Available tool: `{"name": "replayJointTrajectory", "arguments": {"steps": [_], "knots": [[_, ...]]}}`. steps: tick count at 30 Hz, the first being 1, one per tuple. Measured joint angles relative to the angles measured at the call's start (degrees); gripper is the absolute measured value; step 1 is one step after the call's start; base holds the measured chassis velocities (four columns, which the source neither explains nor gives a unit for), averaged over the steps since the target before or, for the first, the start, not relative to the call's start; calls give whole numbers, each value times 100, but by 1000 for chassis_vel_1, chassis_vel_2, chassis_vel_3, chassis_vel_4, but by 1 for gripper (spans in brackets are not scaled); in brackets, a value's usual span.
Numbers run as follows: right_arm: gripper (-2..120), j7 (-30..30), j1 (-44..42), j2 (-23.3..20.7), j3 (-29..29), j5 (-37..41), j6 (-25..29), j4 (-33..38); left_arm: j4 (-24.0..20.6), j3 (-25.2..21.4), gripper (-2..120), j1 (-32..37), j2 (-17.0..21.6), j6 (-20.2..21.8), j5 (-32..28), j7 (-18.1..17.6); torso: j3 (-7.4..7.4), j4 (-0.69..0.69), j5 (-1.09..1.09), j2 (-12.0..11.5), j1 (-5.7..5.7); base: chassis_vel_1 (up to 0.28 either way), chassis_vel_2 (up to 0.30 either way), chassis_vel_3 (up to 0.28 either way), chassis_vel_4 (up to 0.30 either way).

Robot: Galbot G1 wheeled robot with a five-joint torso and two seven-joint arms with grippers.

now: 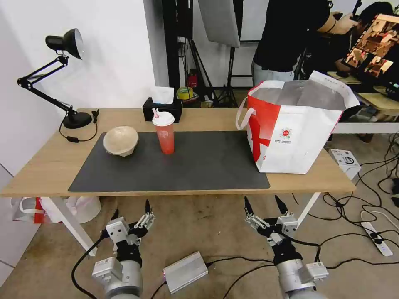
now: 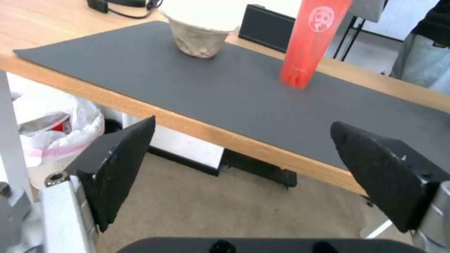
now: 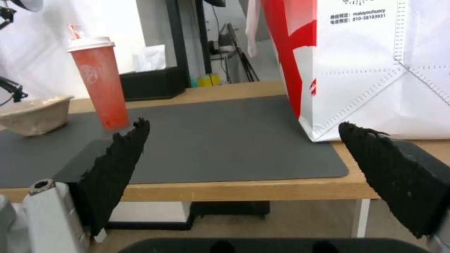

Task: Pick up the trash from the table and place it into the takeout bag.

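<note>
While both claws are held open in front of table (image 1: 50, 166), cup (image 1: 165, 133), bowl (image 1: 121, 141), bag (image 1: 291, 133)

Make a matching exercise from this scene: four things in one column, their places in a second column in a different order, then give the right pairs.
Things
1. beige bowl
2. red cup
3. takeout bag
4. black tissue box

Places
A. on bare wood behind the mat, close behind the cup
B. at the mat's left end
C. at the table's right end, partly on the mat
D. upright on the mat, right of the bowl

Pairs: 1-B, 2-D, 3-C, 4-A
</note>
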Motion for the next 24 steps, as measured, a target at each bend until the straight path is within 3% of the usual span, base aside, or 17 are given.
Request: {"name": "replayJointTrajectory", "arguments": {"steps": [24], "knots": [[100, 1, 4, -3, 4, 3, 9, 0, -108, -78, 100, 41, 39, -61, -62, -2, 0, 0, 0, 0, 0, 0, 0, 0, 0]]}}
